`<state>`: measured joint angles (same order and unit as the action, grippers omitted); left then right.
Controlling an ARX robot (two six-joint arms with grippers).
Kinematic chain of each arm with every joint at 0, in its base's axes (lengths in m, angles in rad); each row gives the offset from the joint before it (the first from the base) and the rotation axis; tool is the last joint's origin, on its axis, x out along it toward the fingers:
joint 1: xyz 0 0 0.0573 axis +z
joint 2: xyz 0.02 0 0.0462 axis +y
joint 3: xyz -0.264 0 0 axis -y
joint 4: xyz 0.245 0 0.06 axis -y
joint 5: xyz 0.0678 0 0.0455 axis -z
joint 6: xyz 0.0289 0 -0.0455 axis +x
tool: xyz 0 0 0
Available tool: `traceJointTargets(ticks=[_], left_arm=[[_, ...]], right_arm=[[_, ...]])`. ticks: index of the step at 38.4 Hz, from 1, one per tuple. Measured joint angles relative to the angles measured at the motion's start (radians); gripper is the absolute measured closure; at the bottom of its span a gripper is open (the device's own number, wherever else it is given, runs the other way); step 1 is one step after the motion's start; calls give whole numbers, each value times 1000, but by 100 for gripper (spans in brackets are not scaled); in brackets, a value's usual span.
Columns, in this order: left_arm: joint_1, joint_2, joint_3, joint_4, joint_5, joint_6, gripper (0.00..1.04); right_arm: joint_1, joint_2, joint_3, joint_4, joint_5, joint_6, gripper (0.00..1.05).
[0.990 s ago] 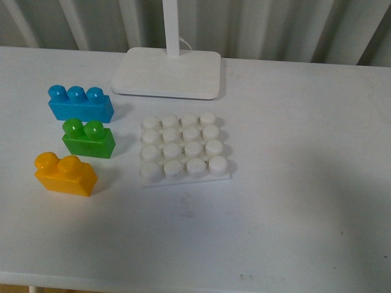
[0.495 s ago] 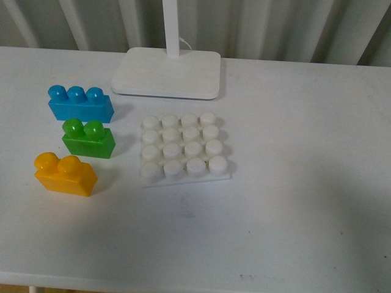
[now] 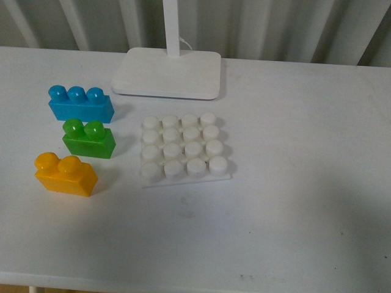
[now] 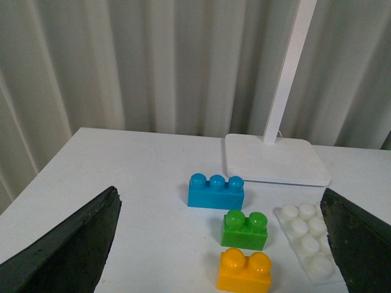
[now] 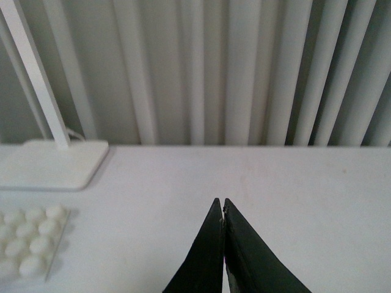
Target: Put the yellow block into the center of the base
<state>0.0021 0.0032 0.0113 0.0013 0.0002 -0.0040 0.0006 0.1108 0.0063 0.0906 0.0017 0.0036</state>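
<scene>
Left end effector (image 4: pixel 219 190) is wide open, aimed at the yellow block (image 4: pixel 245 271), its side's pick I guess. Right end effector (image 5: pixel 220 204) is closed, idling beside the base (image 3: pixel 185 148).

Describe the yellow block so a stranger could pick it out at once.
From the white lamp foot at the back, a row of three bricks runs toward the robot, left of the studded base. The yellow block is the nearest: yellow-orange, two studs, next to the green brick.
</scene>
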Motion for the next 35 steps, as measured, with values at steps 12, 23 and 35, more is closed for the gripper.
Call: traceJointTargets(ticks=[12, 23, 35], left_arm=[[0, 0, 0, 0, 0, 0, 6], [0, 2, 1, -3, 2, -1, 6], [-130, 673, 67, 177, -8, -268, 6]], right_arm=[[0, -106, 0, -89, -2, -2, 81], [0, -106, 0, -89, -2, -2, 27], [0, -106, 0, -89, -2, -2, 9]])
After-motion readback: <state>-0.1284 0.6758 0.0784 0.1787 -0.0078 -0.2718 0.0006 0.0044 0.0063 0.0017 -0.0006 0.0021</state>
